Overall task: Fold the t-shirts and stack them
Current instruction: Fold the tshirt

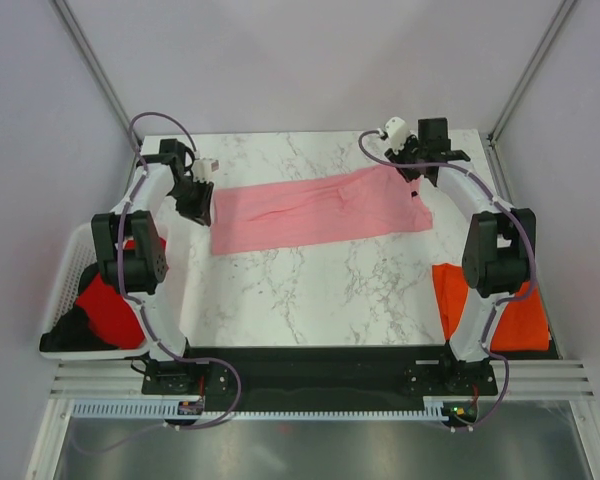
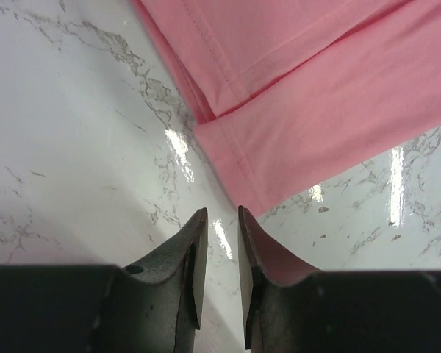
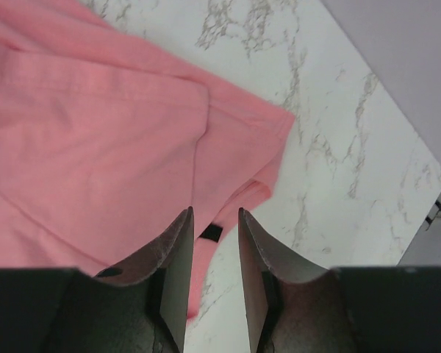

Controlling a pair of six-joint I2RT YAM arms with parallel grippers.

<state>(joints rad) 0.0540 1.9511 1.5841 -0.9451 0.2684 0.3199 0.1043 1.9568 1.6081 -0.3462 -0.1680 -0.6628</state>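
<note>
The light pink t-shirt (image 1: 320, 210) lies as a long folded strip across the far half of the marble table. My left gripper (image 1: 202, 205) hovers just off its left end. In the left wrist view the gripper (image 2: 220, 212) has its jaws a little apart and empty over bare marble, and the pink hem (image 2: 316, 95) lies just beyond the tips. My right gripper (image 1: 417, 180) is over the shirt's right end. It is open and empty in the right wrist view (image 3: 214, 212), above the pink edge (image 3: 95, 132) and a small black tag (image 3: 212, 233). The red t-shirt (image 1: 110, 305) lies in the basket. The orange t-shirt (image 1: 525, 320) lies at the near right.
The white lattice basket (image 1: 68, 270) stands off the table's left edge beside the left arm. The orange shirt sits behind the right arm's lower links. Bare marble (image 1: 310, 300) stretches between the pink shirt and the arm bases. Frame posts stand at the far corners.
</note>
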